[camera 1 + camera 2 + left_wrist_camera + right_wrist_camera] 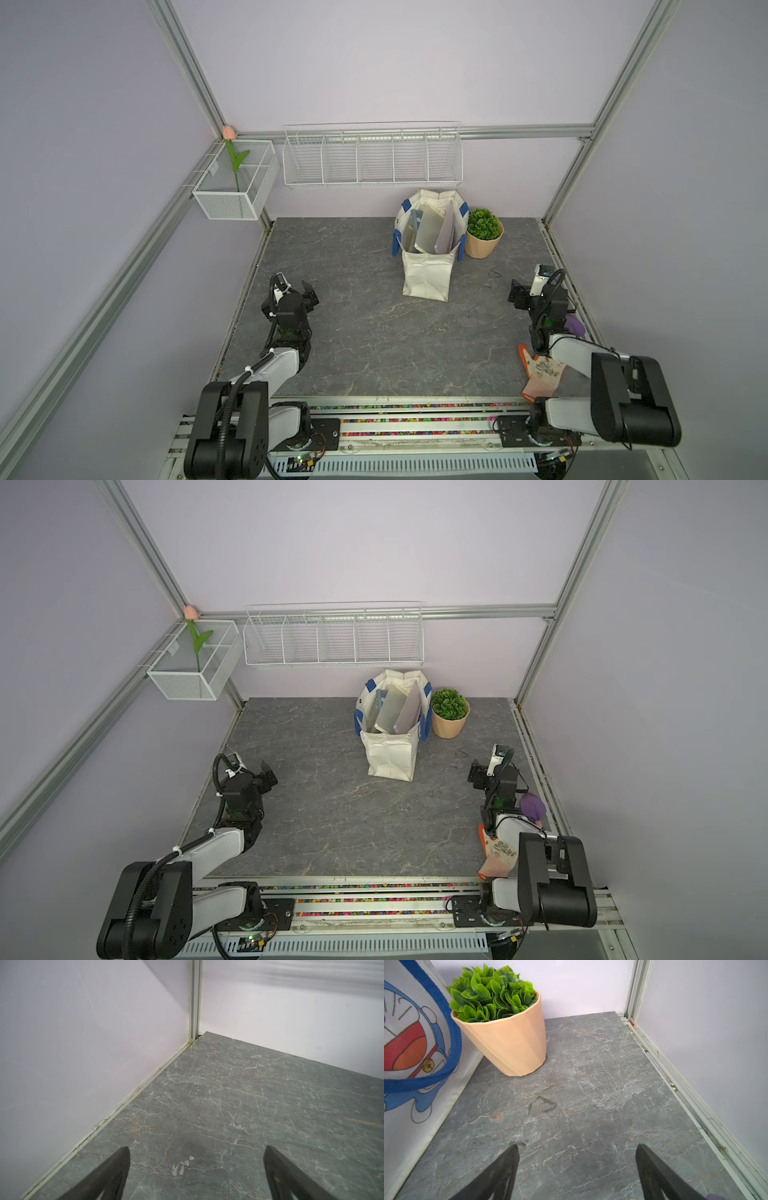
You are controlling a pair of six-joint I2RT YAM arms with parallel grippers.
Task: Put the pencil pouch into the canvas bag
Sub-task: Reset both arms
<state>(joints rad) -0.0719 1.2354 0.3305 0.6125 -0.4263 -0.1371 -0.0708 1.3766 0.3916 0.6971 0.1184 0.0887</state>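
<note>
The canvas bag (426,274) (390,754) stands upright at the back middle of the table, mouth open, blue handles at its corners, flat grey and white sheets inside. Its printed side (402,1012) fills one edge of the right wrist view. The pencil pouch (540,370) (498,850), orange and cream with a pattern, lies at the near right, partly hidden under my right arm. My right gripper (530,280) (489,762) (577,1145) is open and empty, beyond the pouch by the right wall. By the left wall, my left gripper (293,284) (249,763) (196,1147) is open over bare table.
A peach pot with a green plant (482,243) (508,1043) touches the bag's right side. A purple object (575,326) lies by the right wall behind my right arm. A wire rack (372,156) and a mesh basket with a tulip (235,183) hang on the walls.
</note>
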